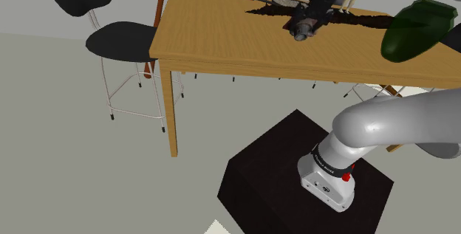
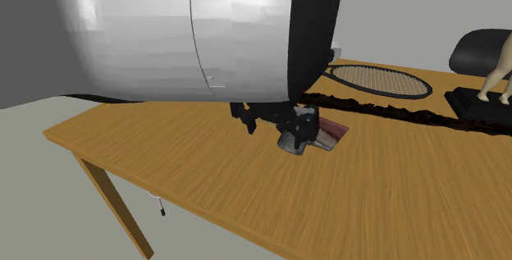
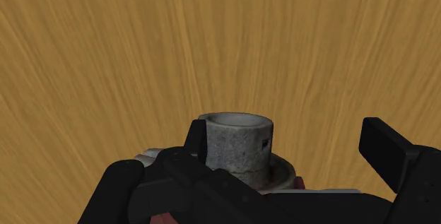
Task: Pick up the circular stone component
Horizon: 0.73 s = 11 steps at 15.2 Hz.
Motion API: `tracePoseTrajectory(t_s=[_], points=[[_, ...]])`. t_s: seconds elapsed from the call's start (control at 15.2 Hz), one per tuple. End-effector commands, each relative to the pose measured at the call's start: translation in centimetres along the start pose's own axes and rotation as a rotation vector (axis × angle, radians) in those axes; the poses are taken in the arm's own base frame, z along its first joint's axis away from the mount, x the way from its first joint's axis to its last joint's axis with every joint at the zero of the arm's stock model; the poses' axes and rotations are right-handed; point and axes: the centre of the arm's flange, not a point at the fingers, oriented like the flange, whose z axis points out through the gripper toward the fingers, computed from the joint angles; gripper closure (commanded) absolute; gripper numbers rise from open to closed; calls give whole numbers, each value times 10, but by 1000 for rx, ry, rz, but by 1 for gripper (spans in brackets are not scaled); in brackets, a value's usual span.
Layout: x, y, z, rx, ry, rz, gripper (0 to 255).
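The circular stone component (image 3: 237, 145) is a short grey speckled cylinder with a wider ring at its base. It rests on the wooden table (image 3: 212, 46), partly on a flat reddish-brown thing (image 2: 332, 134). My black gripper (image 3: 290, 141) is open and straddles it: one finger (image 3: 198, 143) is close against the cylinder's side, and the other finger (image 3: 385, 148) stands well clear of it. In the shoulder view the gripper (image 1: 304, 20) hangs low over the stone (image 1: 301, 35) around the middle of the table's depth. In the second exterior view the gripper (image 2: 275, 123) is just beside the stone (image 2: 297, 141).
A racket (image 1: 258, 0) with an orange handle lies behind the stone and appears again (image 2: 381, 79). A dark ragged strip (image 2: 394, 112) crosses the table. A dark green object (image 1: 414, 29) and a black chair (image 1: 111, 40) flank the table. A pale figurine (image 2: 499, 74) stands on a black base.
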Motion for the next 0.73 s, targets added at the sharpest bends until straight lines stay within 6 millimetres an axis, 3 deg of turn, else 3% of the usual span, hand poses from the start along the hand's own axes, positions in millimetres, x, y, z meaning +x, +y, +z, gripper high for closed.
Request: tracePoseTrajectory(t_s=[0.0, 0.13, 0.66], points=[[13, 16, 6, 13, 48, 83, 0], [20, 28, 10, 20, 76, 132, 0], [8, 29, 48, 20, 76, 132, 0]])
